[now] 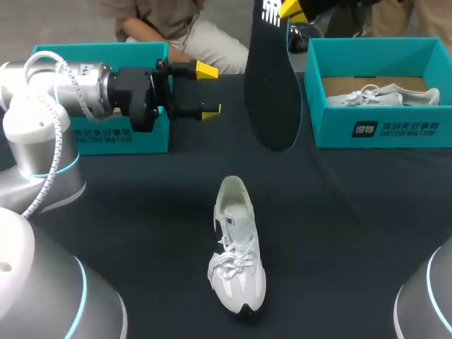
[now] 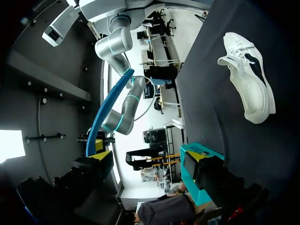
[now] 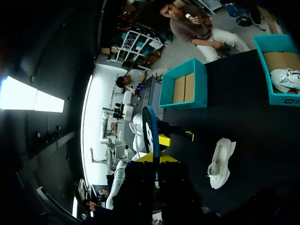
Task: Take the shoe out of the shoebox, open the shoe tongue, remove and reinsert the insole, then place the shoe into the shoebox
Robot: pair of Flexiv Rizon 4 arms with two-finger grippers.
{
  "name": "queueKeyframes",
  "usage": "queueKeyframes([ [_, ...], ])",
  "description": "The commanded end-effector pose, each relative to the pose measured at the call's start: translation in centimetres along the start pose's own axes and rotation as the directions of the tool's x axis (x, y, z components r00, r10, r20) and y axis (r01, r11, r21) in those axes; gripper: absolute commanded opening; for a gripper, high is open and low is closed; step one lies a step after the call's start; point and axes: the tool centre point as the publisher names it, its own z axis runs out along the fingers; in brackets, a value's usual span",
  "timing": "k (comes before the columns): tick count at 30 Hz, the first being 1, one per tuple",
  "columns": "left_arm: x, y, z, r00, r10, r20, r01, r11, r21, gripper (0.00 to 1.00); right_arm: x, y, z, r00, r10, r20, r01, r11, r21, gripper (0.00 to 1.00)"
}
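Note:
A white sneaker (image 1: pixel 238 247) lies alone on the dark table, toe toward me; it also shows as the sneaker (image 2: pixel 248 77) and the sneaker (image 3: pixel 220 161) in the wrist views. High above the table's far side, my right gripper (image 1: pixel 293 8) is shut on the top of a black insole (image 1: pixel 272 78), which hangs down. The right wrist view shows the insole (image 3: pixel 150 129) edge-on in that gripper (image 3: pixel 158 150). My left gripper (image 1: pixel 209 90) stands open just left of the insole, apart from it. In its own view the open gripper (image 2: pixel 150 159) is empty and the insole (image 2: pixel 110 105) is a blue edge.
A teal shoebox (image 1: pixel 332 116) at the back right holds a second white shoe (image 1: pixel 388 95). Another teal shoebox (image 1: pixel 148 138) stands at the back left, largely behind my left arm. A person sits beyond the far edge.

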Motion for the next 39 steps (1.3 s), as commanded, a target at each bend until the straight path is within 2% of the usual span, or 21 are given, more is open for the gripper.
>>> queueKeyframes([
  [1,-0.3,-0.2,-0.6,1.0,0.016,-0.003,-0.016,1.0,0.005,1.0,-2.1,0.2,1.1,0.999,0.036,-0.031,-0.036,0.999,0.005,0.0],
  [10,-0.7,-0.3,-0.8,0.999,0.05,-0.014,-0.049,0.999,0.023,1.0,-4.7,1.1,3.3,0.992,0.112,-0.057,-0.111,0.994,0.023,0.0],
  [18,-0.2,-0.4,-0.7,0.999,0.05,-0.011,-0.049,0.998,0.033,1.0,-5.2,1.3,4.2,0.985,0.138,-0.101,-0.136,0.99,0.03,0.0],
  [26,0.0,-0.7,-0.5,0.998,0.064,-0.011,-0.063,0.997,0.036,1.0,-5.2,0.9,4.6,0.982,0.157,-0.105,-0.152,0.987,0.053,0.0],
  [39,0.1,-1.3,0.0,0.996,0.083,-0.011,-0.083,0.996,0.039,1.0,-6.4,0.5,7.4,0.974,0.197,-0.114,-0.183,0.975,0.123,0.0],
])
